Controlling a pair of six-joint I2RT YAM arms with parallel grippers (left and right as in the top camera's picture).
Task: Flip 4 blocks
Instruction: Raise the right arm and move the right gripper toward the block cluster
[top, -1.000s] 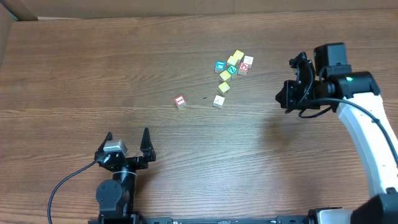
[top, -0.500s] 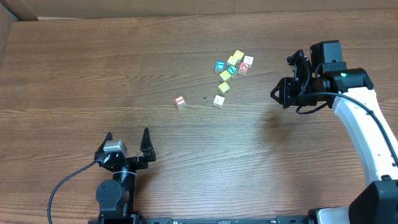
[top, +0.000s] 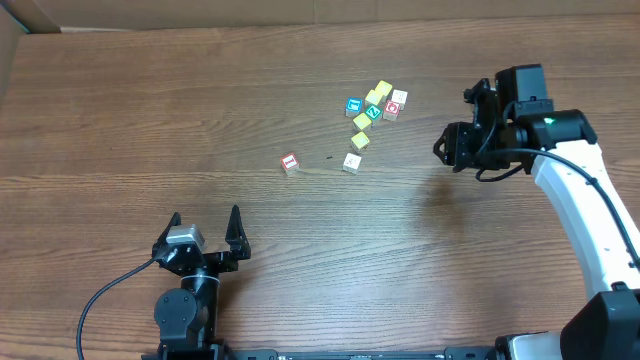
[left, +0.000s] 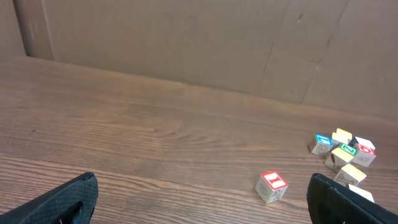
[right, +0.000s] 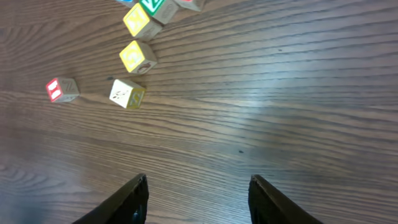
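No brand names here, and some of the printed marks on the cube faces are too small to read. What shows best is colour. A red-framed block (top: 289, 163) sits alone on the wooden table (top: 150, 110), and the left wrist view shows its red face with a pale mark turned up. Near it to the right lies a pale block (top: 351, 162), whose face is too faint to make out.

Up in the cluster, a white block (top: 399, 98) touches a second red-framed block (top: 392, 108). Packed beside them are a green-faced cube (top: 373, 112), a blue-faced cube (top: 353, 106) and the yellow cubes (top: 362, 122).

The right gripper (top: 447, 150) hangs above bare wood, well to the right of the cluster. Its wrist camera shows both black fingers (right: 134, 196) parted with nothing between them. The lone red block and the pale one sit at the upper left of that view.

The left gripper (top: 206, 222) is parked at the near edge with its jaws spread wide and empty, well apart from every cube.

Compared with a second ago, the right arm has slid a little left toward the cluster. The left arm and all the cubes sit exactly as they were.
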